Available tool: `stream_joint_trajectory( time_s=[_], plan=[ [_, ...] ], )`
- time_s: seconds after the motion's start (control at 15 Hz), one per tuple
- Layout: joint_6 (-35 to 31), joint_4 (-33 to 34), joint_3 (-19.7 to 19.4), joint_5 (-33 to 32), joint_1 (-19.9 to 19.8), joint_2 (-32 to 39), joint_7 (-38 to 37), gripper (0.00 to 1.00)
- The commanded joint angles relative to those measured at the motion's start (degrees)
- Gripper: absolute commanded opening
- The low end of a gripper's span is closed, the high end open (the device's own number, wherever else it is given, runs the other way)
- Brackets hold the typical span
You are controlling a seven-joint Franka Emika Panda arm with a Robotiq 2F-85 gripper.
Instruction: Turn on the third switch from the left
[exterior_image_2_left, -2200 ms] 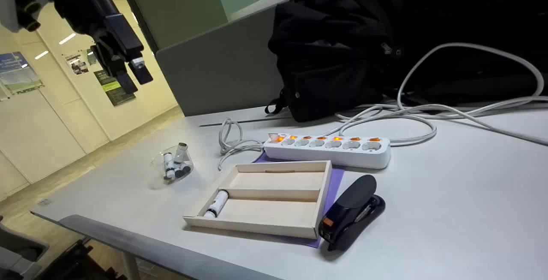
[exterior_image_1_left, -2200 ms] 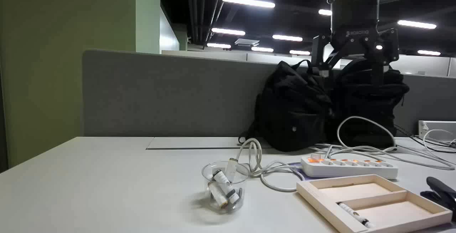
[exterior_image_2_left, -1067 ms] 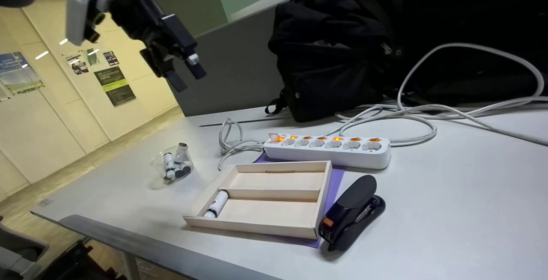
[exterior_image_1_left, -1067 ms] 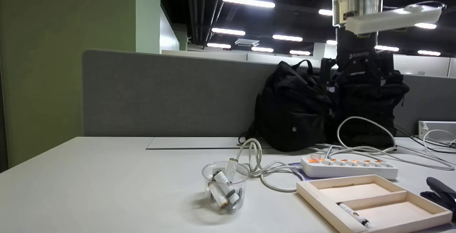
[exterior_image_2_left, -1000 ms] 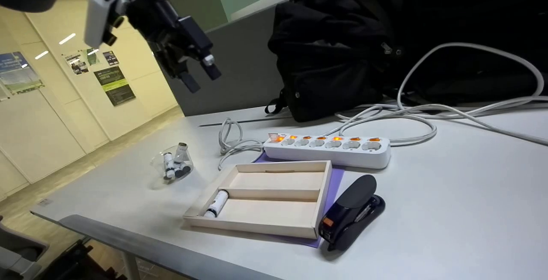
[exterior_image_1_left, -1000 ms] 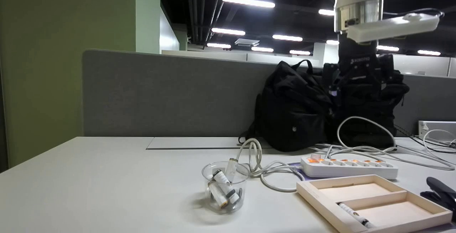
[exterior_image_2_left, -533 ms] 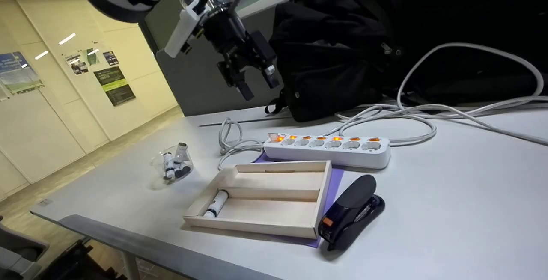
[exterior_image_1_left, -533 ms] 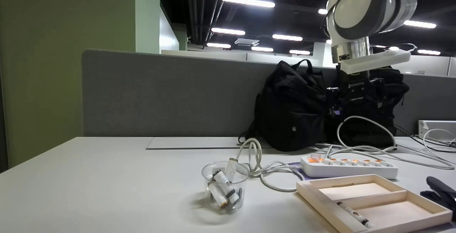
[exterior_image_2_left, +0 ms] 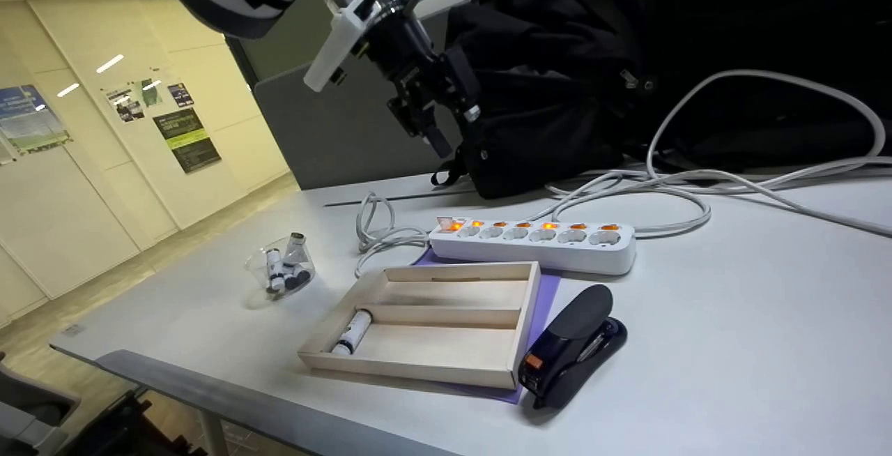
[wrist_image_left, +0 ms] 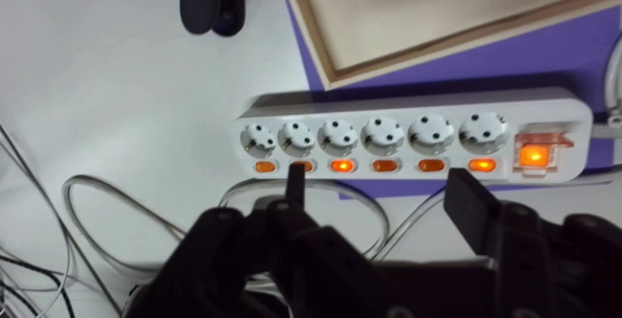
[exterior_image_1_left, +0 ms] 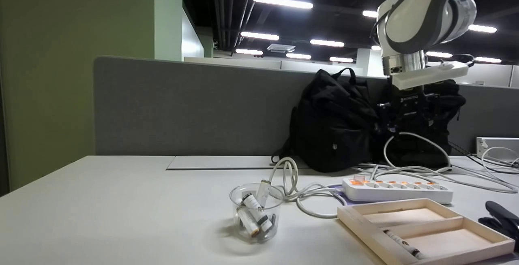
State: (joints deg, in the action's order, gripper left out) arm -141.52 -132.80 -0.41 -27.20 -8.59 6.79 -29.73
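Brings the gripper (wrist_image_left: 378,179) lower than in the earlier frame and across, closer to the strip (exterior_image_2_left: 536,254). Hangs it above the strip, well apart from it, with the fingers (wrist_image_left: 469,201) spread wide. Blends, dark on dark, into the bags (exterior_image_2_left: 536,86) in both exterior views, leaving the outline hard to read there.

Has the third switch (exterior_image_2_left: 524,224) on top of the strip, counting the small switches (wrist_image_left: 482,165) from its left end in an exterior view and skipping the main switch (wrist_image_left: 534,155) at that end. Shows it unlit, lined up between the fingers in the wrist view. Glows orange at the main switch and at the first and fourth small switches.

Rests the strip partly on a purple sheet (wrist_image_left: 544,48), partly on the desk (exterior_image_2_left: 732,316). Has the tray (exterior_image_2_left: 418,371) in front of the strip, near but apart, with a white tube (exterior_image_2_left: 354,332) in the compartment farther from it. Out from the strip's right end, on the tray side, has the stapler (exterior_image_2_left: 571,348); well past its left end, the cup (exterior_image_1_left: 276,208) of tubes (exterior_image_1_left: 246,221). Behind the strip, shows a white cord (exterior_image_2_left: 739,73) looping before the bags.
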Motion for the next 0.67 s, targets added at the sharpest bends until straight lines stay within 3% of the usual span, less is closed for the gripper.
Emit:
stream_joint_trajectory(
  time_s=[0.0, 0.2, 0.4, 0.6],
  plan=[
    [-6.85, 5.13, -6.25, -4.00, 1.56, 6.67, -2.67, 0.45],
    [-11.75, 8.41, -8.46, 1.28, 2.19, 12.68, 2.13, 0.25],
    [-12.60, 12.38, -5.80, 13.33, 1.18, 18.18, 12.30, 0.03],
    [-9.63, 16.91, -3.79, 21.42, 1.62, 22.17, 18.62, 0.00]
  ],
)
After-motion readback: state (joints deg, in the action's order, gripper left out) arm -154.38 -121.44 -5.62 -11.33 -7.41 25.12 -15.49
